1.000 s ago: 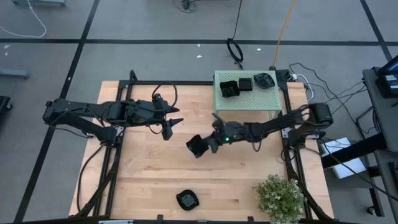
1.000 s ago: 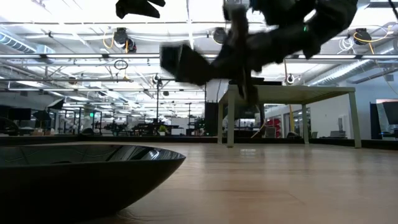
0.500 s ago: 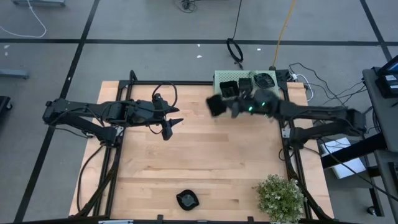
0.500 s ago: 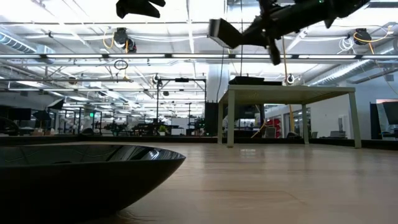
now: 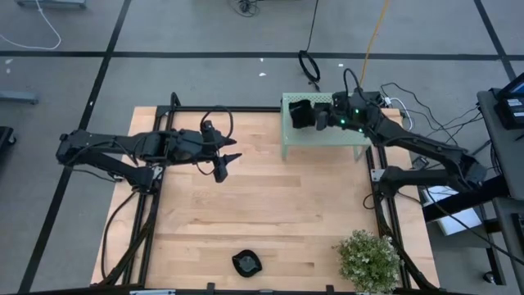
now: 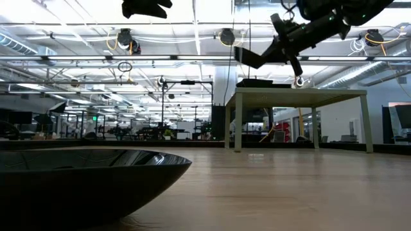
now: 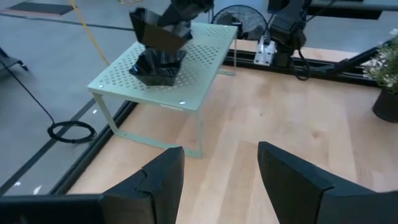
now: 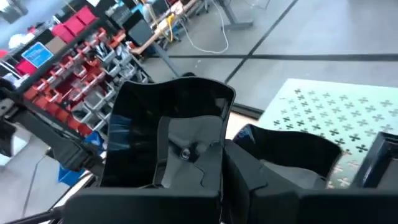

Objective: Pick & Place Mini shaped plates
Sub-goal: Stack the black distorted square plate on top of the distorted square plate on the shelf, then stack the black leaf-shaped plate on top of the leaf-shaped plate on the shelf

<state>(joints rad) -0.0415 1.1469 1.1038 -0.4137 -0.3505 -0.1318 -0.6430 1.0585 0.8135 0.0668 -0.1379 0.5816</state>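
My right claw (image 5: 313,117), upper right of the high view, clamps a square plate (image 8: 168,134) above the stand (image 5: 327,135), beside the stacked plates (image 7: 158,65). Next, I judge: lower and release, clear of the rim. Left claw (image 5: 225,161) waits open mid-table; one plate (image 5: 246,263) sits bottom centre.

A pale green perforated stand (image 5: 327,135) sits at the far right part of the wooden table (image 5: 270,213), its thin legs resting on the boards. From the left wrist view the stand's top (image 7: 199,59) shows rows of small holes. A small bushy green plant (image 5: 370,260) stands at the near right corner of the table. On the grey floor beyond the table lie a black coiled cable (image 5: 309,67) and a yellow cord (image 5: 372,37).
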